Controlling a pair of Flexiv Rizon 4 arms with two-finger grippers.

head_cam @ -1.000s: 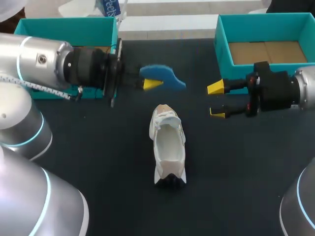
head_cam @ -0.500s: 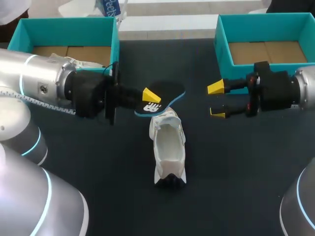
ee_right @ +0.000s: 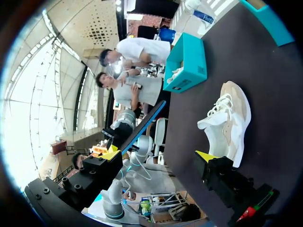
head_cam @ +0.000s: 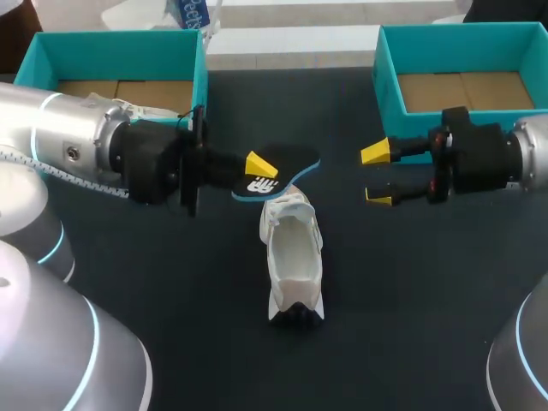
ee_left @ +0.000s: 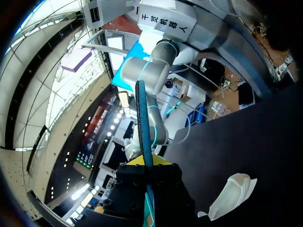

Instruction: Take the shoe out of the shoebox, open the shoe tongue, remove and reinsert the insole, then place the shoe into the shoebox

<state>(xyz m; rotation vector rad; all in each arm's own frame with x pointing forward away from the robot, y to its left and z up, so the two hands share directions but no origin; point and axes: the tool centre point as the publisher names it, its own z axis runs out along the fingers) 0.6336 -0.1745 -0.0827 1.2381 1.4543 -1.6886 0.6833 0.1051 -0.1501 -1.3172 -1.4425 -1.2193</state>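
Note:
A white shoe [head_cam: 294, 257] stands upright mid-table, toe pointing away, its opening bare. My left gripper [head_cam: 259, 169] is shut on an insole [head_cam: 282, 165] with a black top and blue edge, holding it high above the shoe's toe. The left wrist view catches the insole [ee_left: 141, 118] edge-on between the yellow fingertips [ee_left: 137, 161], with the shoe [ee_left: 233, 194] below. To the shoe's right my right gripper [head_cam: 375, 175] stands open and empty. In its wrist view the right gripper [ee_right: 158, 155] faces the shoe [ee_right: 229, 124] and the insole [ee_right: 146, 124].
Two teal shoeboxes stand at the back: the left box [head_cam: 199, 64] behind my left arm with something white inside, the right box [head_cam: 383, 64] behind my right gripper, showing its cardboard bottom. The left box [ee_right: 189, 66] also shows beyond the shoe.
My left arm swung the insole from farther back down toward the shoe's toe and turned it from blue side up to black side up. The right arm and shoe stayed put.

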